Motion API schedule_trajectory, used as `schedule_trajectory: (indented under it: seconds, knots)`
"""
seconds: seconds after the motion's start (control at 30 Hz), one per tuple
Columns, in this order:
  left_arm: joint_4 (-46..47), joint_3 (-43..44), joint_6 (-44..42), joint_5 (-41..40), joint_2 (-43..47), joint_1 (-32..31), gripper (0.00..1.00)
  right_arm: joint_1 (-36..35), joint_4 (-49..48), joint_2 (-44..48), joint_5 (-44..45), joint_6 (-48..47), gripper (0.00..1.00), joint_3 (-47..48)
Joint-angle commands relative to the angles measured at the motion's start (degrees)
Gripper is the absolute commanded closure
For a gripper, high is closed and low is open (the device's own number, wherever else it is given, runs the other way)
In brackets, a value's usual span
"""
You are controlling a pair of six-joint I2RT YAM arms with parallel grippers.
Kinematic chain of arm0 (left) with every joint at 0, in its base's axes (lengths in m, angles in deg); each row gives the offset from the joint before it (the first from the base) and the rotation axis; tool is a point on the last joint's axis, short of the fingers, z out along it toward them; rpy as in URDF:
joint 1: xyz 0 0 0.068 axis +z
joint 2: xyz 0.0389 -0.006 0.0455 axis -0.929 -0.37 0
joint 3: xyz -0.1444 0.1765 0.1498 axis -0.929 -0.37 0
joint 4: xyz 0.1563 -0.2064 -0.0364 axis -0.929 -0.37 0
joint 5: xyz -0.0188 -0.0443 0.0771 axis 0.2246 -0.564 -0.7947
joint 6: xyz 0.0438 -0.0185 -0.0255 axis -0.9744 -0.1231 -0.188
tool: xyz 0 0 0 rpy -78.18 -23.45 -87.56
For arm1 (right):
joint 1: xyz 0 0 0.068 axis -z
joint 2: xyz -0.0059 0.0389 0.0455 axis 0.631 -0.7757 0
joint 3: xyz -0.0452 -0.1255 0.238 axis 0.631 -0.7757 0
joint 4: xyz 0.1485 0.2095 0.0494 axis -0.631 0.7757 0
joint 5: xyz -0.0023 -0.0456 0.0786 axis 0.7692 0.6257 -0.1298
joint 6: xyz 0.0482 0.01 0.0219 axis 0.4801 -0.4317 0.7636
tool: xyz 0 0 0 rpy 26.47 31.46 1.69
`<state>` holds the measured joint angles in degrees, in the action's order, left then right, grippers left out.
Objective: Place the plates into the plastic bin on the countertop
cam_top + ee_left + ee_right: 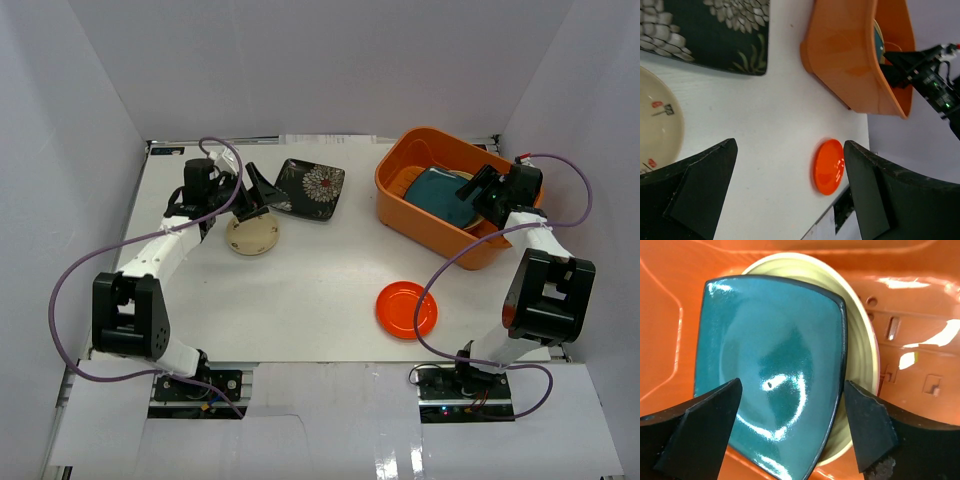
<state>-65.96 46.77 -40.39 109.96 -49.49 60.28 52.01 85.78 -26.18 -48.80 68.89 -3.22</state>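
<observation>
right gripper [793,387]: jaws were spread wide over the bin [402,212], gripping nothing. The teal plate [770,375] lay loose below them.
left gripper [790,144]: wide open too and empty, hovering well above the table [300,290], a bit left of the middle.
in the bin: the teal plate sat on top of a cream plate [860,335], shifted off-centre so a crescent of cream showed on one side. We couldn't tell what else was under that stack.
out on the table: three plates, by our count. The red plate [406,309] sat alone near the right arm's base. The beige plate [252,237] and black plate [312,188] were up by the left gripper, just beside each other but not touching.
how they'd handle: they looked glazed and hard to us, so stiff, slick and chippable, probably with some weight for their size (total guess on the weight, but that shine says ceramic).
where to grab: each one lay flat, so the rim was really the only option. We'd get one finger under the lip and one on top, and pinch firmly.
beige plate: closest to the left gripper, so we'd take its near edge.
black plate: it's square, so we'd go for the middle of a straight side, not a corner.
risk: a glossy rim could slip out of a shallow pinch, and dropping onto that off-centre stack could make it slide or clack.
</observation>
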Motion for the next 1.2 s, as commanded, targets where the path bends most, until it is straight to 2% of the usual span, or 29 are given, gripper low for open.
schedule_trajectory:
  seconds: [0.0,0.07,0.1,0.17,0.23,0.33,0.4,0.43,0.5,0.53,0.6,0.7,0.8,0.83,0.87,0.9,0.97,1.07,1.1,1.17]
  knots:
    - [-3.7,8.8,-1.0,-8.5,-3.6,-0.3,0.02,-2.5,-0.9,3.9,7.7,-5.6,0.11,5.0]
    - [-6.3,15.0,-1.0,-13.7,-8.4,-0.3,0.02,-4.0,1.8,4.1,12.8,-7.3,0.06,6.7]
    - [-7.5,17.4,-6.8,-15.7,-10.3,-0.3,0.02,-5.9,2.9,4.6,14.7,-9.2,0.05,8.4]
    - [-11.5,24.9,-9.1,-18.3,-16.7,-0.3,0.02,-7.5,3.7,5.2,20.9,-11.2,0.05,9.6]
    - [-14.7,29.5,-11.7,-20.7,-21.0,-0.3,0.02,-9.1,4.1,6.1,25.6,-13.2,0.05,10.8]
    - [-16.5,37.4,-14.7,-22.4,-28.4,-0.3,0.02,-9.7,4.4,7.5,27.9,-14.0,0.10,11.0]
    - [-16.9,42.9,-16.0,-22.0,-33.9,-0.3,0.02,-9.9,2.9,9.9,25.1,-13.5,0.12,9.7]
    - [-18.2,45.2,-17.6,-21.0,-36.0,-0.2,0.03,-10.0,0.8,11.1,21.8,-12.5,0.21,7.8]
    - [-20.4,51.8,-19.2,-19.0,-42.1,-0.2,0.04,-11.0,-1.4,14.1,16.2,-10.9,0.30,5.8]
    - [-21.0,53.9,-20.9,-17.7,-44.0,-0.2,0.05,-11.3,-4.8,15.0,14.0,-9.4,0.44,3.4]
    - [-23.8,59.8,-22.0,-15.5,-49.5,-0.2,0.08,-12.8,-6.8,17.0,10.2,-8.1,0.56,1.7]
    - [-27.1,64.7,-23.4,-11.9,-54.9,-0.1,0.12,-18.0,-8.1,17.6,9.7,-7.9,0.56,0.7]
    - [-27.0,64.8,-23.5,-10.6,-57.0,-0.1,0.19,-20.7,-8.9,17.5,6.8,-7.3,0.55,0.1]
    - [-26.9,64.7,-23.3,-8.7,-57.5,-0.1,0.23,-21.9,-9.3,17.5,6.4,-7.1,0.54,-0.1]
    - [-26.4,64.7,-22.8,-7.2,-58.7,-0.1,0.37,-22.5,-10.3,17.4,5.8,-6.4,0.53,-0.7]
    - [-26.3,64.7,-22.4,-5.7,-59.2,-0.1,0.45,-23.2,-10.4,17.2,5.6,-6.3,0.53,-0.8]
    - [-26.1,64.6,-21.2,-3.5,-60.3,-0.2,0.55,-24.9,-10.7,16.5,5.0,-5.7,0.53,-0.9]
    - [-24.6,62.6,-20.6,-3.9,-60.9,-0.2,0.77,-27.3,-11.0,15.6,3.7,-5.0,0.52,-1.3]
    - [-24.0,61.9,-20.3,-4.2,-60.2,-0.2,0.90,-27.7,-11.4,15.4,3.3,-4.8,0.51,-1.5]
    - [-22.5,59.7,-20.1,-4.4,-59.3,-0.2,0.97,-28.6,-11.8,15.0,2.1,-4.2,0.51,-1.7]
